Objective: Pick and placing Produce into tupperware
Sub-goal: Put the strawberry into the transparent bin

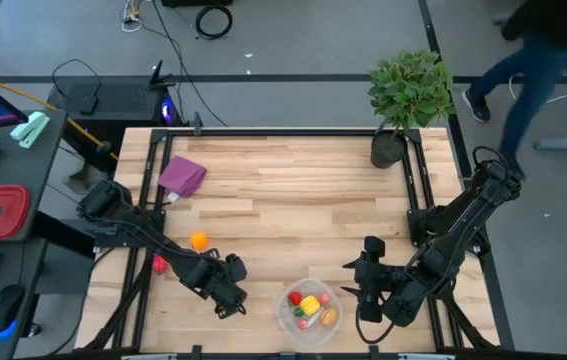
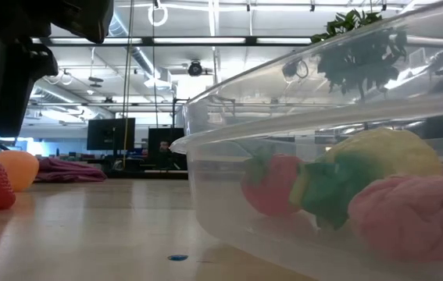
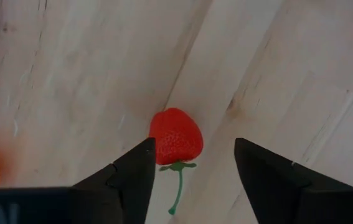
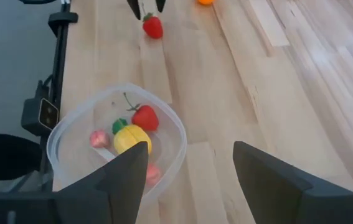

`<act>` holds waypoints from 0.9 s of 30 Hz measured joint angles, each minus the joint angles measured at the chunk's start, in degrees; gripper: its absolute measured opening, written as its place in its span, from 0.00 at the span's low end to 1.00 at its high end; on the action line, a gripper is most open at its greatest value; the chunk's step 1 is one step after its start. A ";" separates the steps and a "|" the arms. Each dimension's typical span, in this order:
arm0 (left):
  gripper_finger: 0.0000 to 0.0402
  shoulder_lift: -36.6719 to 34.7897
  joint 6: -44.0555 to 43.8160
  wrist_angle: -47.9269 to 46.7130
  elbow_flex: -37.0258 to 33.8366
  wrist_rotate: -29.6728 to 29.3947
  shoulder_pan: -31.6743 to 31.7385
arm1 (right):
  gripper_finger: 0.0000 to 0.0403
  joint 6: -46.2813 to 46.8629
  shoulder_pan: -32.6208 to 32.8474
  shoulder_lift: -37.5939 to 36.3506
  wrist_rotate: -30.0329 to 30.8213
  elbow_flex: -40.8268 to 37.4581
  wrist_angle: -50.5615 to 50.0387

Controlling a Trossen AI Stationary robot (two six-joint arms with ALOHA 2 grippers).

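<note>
While the left gripper [image 3: 192, 165] hangs wide open over a strawberry [image 3: 175, 136] on the table [image 1: 293, 190], the right gripper [image 4: 188, 168] waits open near the tub [image 4: 115, 140].

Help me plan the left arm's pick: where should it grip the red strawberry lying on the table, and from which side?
Grip the strawberry across its plump red body, coming straight down from above. It lies on its side on the table, its thin green stem trailing flat, too slight to pinch. The left gripper is already open above it.
</note>
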 joint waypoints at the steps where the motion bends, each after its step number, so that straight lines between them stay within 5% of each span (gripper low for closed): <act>1: 0.58 0.00 -0.02 -0.04 0.00 0.00 0.00 | 0.61 0.72 0.00 0.00 -0.01 -0.47 0.06; 27: 0.60 0.58 -3.42 -0.88 0.09 -3.61 -2.42 | 0.61 1.90 0.00 0.00 -2.28 -1.03 0.05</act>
